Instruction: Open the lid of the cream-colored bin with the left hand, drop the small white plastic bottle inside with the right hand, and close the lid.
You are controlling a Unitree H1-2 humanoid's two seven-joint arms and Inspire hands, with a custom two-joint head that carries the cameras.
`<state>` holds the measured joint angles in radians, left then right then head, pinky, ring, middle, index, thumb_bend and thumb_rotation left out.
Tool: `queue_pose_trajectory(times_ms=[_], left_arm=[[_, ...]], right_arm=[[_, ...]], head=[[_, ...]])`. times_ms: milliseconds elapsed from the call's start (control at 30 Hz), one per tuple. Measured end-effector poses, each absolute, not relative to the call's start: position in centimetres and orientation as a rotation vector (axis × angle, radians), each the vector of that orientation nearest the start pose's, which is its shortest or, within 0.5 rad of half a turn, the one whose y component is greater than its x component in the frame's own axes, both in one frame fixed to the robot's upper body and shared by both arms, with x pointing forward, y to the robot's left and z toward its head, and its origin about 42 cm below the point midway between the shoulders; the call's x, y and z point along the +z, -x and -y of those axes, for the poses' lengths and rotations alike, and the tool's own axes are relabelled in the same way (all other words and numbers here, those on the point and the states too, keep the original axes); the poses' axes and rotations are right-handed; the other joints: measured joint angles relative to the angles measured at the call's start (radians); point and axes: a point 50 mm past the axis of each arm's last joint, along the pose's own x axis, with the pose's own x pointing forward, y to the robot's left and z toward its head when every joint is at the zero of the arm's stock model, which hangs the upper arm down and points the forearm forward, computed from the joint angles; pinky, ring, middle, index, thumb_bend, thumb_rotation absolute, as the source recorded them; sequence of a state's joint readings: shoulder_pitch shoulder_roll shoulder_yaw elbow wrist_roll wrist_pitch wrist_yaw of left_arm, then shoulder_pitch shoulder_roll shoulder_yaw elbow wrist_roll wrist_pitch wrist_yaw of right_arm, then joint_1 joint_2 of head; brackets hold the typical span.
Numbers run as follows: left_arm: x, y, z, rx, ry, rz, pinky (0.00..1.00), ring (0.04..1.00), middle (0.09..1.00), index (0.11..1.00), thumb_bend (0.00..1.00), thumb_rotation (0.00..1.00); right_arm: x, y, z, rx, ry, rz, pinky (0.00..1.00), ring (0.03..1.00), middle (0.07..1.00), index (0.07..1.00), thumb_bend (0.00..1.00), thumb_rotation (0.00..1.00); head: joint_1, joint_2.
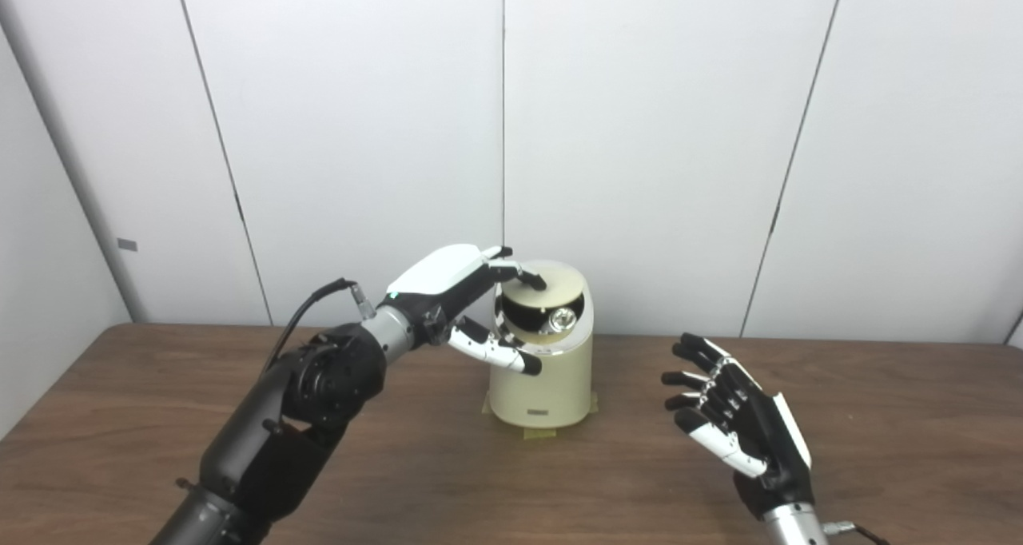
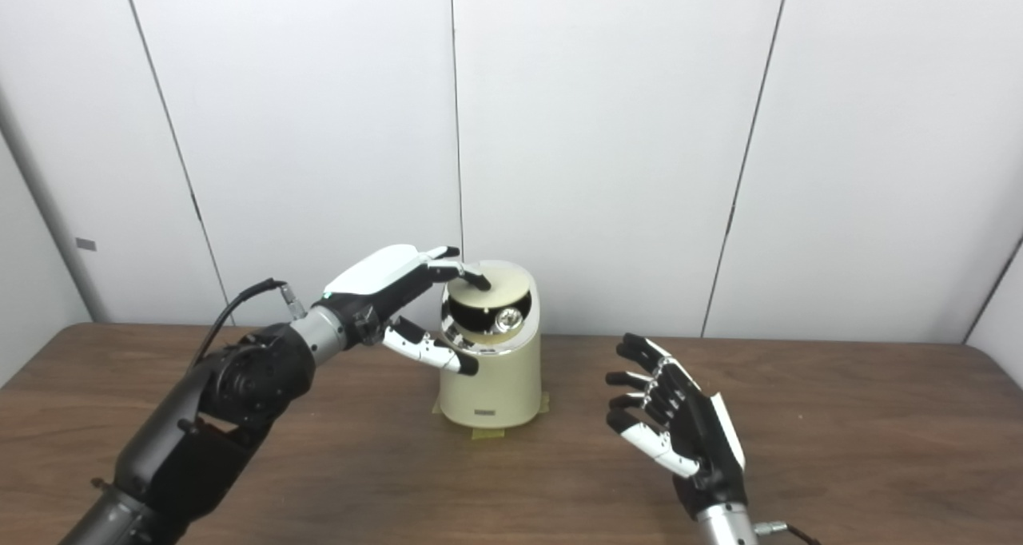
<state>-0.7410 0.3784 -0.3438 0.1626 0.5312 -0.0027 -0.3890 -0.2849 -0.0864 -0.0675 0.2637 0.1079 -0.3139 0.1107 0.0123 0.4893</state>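
The cream-colored bin (image 1: 543,377) stands at the middle of the brown table. Its round lid (image 1: 555,288) is tilted up, with a dark opening showing under its front edge. My left hand (image 1: 455,289) reaches in from the left: its fingers (image 1: 519,273) curl over the lid's left rim and the thumb (image 1: 499,353) hangs in front of the bin, just below the opening. Something small and shiny (image 1: 562,319) shows inside the opening; I cannot tell what it is. My right hand (image 1: 735,417) hovers to the right of the bin, palm toward it, fingers spread, holding nothing. No white bottle shows on the table.
The wooden table (image 1: 879,417) runs to a white panelled wall (image 1: 639,129) close behind the bin. Strips of tape (image 1: 539,431) stick out under the bin's base. My left forearm and elbow (image 1: 320,385) cross the table's left side.
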Motion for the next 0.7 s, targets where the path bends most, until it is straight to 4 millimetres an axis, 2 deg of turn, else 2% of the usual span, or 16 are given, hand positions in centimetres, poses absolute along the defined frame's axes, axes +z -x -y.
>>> queue_pose_trajectory(times_ms=[133, 700], left_arm=[[29.5, -46.0, -18.2, -0.545, -1.165, 0.420, 1.00, 0.989, 0.849, 0.823, 0.92, 0.39], [27.9, -45.2, -17.2, -0.542, -1.420, 0.517, 1.00, 0.969, 0.822, 0.827, 0.93, 0.41]], right_arm=[[13.8, -37.2, 23.4, 0.090, -0.010, 0.335, 0.54, 0.689, 0.818, 0.806, 0.87, 0.46], [13.9, -37.1, 23.4, 0.091, -0.010, 0.329, 0.54, 0.683, 0.811, 0.804, 0.90, 0.47]], head=[[0.000, 0.003], [-0.005, 0.023]])
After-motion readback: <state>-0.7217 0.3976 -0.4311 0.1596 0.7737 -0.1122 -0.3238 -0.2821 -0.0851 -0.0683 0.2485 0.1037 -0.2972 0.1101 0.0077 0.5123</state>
